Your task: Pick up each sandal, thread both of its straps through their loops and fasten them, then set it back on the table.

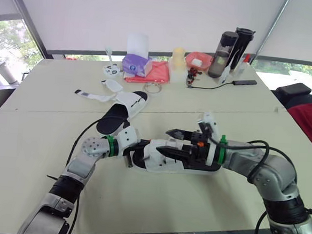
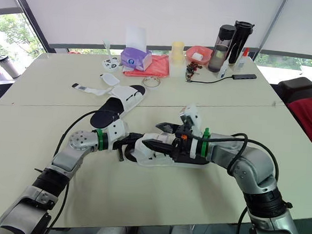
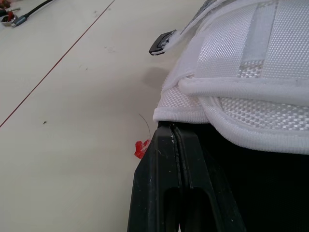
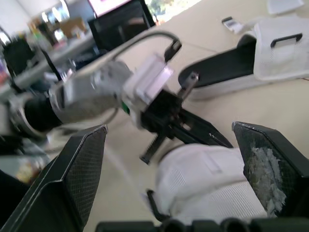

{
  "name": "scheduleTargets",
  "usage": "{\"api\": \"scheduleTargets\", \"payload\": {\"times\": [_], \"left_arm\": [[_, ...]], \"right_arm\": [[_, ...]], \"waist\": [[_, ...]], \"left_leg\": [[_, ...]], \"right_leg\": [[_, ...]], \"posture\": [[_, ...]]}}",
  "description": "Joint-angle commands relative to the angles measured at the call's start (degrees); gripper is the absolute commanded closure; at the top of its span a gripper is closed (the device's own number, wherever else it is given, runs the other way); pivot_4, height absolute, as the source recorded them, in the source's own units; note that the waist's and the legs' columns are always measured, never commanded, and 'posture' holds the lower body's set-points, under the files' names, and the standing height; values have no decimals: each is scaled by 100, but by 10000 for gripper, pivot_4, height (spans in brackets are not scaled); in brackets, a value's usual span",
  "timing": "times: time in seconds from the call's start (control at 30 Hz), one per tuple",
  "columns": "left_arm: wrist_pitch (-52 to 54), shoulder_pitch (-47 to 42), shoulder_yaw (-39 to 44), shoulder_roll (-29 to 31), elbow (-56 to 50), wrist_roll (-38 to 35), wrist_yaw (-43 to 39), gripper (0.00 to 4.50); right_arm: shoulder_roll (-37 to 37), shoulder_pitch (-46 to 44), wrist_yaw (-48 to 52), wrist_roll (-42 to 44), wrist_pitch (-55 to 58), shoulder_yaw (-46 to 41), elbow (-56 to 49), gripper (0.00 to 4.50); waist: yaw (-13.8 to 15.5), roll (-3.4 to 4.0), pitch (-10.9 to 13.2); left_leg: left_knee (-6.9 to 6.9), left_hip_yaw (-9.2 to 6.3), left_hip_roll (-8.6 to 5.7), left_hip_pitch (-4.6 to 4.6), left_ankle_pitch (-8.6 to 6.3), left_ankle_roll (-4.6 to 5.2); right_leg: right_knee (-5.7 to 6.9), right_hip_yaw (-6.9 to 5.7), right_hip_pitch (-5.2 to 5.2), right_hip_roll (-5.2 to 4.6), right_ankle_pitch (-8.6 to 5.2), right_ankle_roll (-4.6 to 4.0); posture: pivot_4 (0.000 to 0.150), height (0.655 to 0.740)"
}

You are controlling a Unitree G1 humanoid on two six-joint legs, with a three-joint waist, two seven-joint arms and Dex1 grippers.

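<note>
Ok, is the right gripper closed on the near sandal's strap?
No: the right wrist view shows the right gripper with its fingers spread wide apart, the sandal's white strap lying beyond them.

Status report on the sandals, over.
Left gripper shut against near sandal. Right gripper open, above that sandal. Far sandal unfastened behind. Bottles far back, no obstruction.

A purple tissue box (image 1: 137, 65) stands near the surface's (image 1: 51, 80) far edge. Right of it are a red cloth (image 1: 153, 74) touching it, a yellow cup (image 1: 177, 59), a pink bowl (image 1: 198, 60), a grey bottle (image 1: 223, 48) and a black bottle (image 1: 242, 45). A ring (image 1: 153, 88) lies just before the box.
</note>
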Motion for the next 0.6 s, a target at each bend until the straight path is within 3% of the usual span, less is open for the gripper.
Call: {"api": "scheduleTargets", "payload": {"times": [0.03,0.27,0.4,0.5,0.6], "left_arm": [[215,173,-200,28,195,167,-77,45000],[240,256,-180,77,116,157,-89,45000],[280,273,-197,113,95,153,-148,45000],[305,285,-211,114,75,141,-174,45000],[349,305,-220,108,30,118,-188,45000]], "right_arm": [[-438,184,673,-844,-795,399,-500,590],[-768,890,976,-2525,-2908,550,-202,590],[-850,1521,-213,-5135,-7445,345,613,590],[-818,1556,-854,-6168,-8894,346,1227,590],[-735,1578,-1232,-6661,-9524,367,1664,590]], "waist": [[-3,-1,0],[-5,-2,0],[-2,-2,0],[-11,-1,-1],[-8,-1,-1]], "left_leg": [[0,0,0,0,0,0],[2,4,2,2,-1,-2],[0,8,-1,3,-1,-2],[0,26,-9,13,-1,-4],[1,24,-3,23,1,-5]], "right_leg": [[-2,0,2,0,0,0],[-4,1,4,-1,-1,-2],[-4,1,5,-1,0,2],[-1,4,8,0,1,2],[5,4,17,4,-4,-9]], "posture": [[1500,7400],[1500,7400],[1500,7400],[1500,7400],[1500,7400]]}}
